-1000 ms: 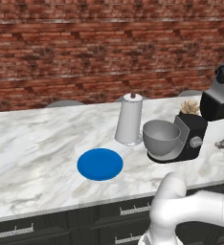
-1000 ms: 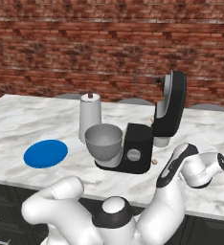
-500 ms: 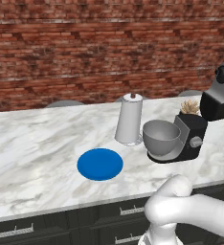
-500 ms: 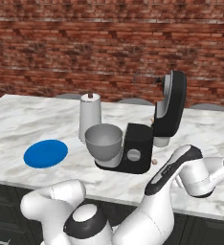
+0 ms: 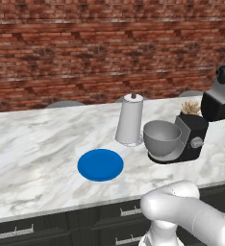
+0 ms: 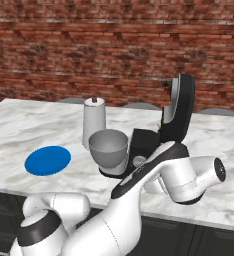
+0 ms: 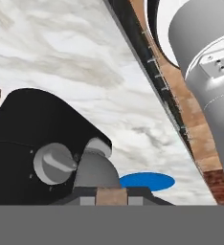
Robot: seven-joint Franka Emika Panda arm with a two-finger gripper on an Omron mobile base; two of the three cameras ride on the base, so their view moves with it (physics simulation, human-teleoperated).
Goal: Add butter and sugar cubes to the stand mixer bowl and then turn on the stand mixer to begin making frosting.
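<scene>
Though its tips are cropped, the hand (image 7: 111, 196) pinches a brown cube (image 7: 111, 195).

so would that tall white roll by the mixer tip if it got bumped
Probably: the white roll stands upright, tall on a narrow base. It looks light, so a nudge may slide it across the marble counter or topple it toward the bowl.

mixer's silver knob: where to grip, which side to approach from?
Pinch the silver knob across its round rim. It sticks out of the stand mixer's black body on the side facing the counter's front edge, so come in straight along its axis from there, beside the bowl.
</scene>
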